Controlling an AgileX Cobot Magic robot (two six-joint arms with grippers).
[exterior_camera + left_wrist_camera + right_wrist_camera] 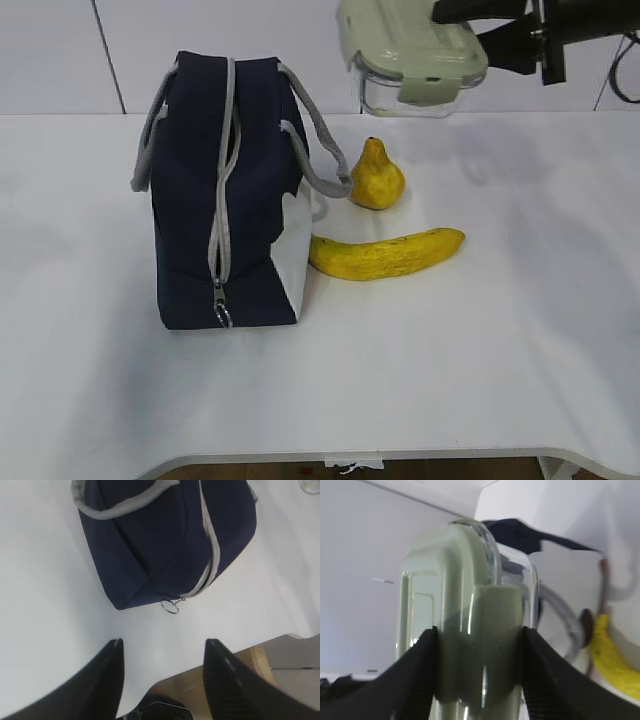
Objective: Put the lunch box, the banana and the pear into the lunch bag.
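Table (pixel 500 380) white, bare wall (pixel 220 40) pale behind

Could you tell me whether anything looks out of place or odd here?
Nothing looks spilled or damaged. The lunch box is aloft in the right gripper, tilted. The lunch bag stands upright, its zipper undone, so things can go in once the top is spread. The pear and banana lie beside it.

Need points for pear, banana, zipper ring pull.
pear (pixel 377 181), exterior view, on its round lower body.
banana (pixel 388 255), exterior view, mid-length of the peel.
zipper ring pull (pixel 170 607), left wrist view, on the metal ring's rim.
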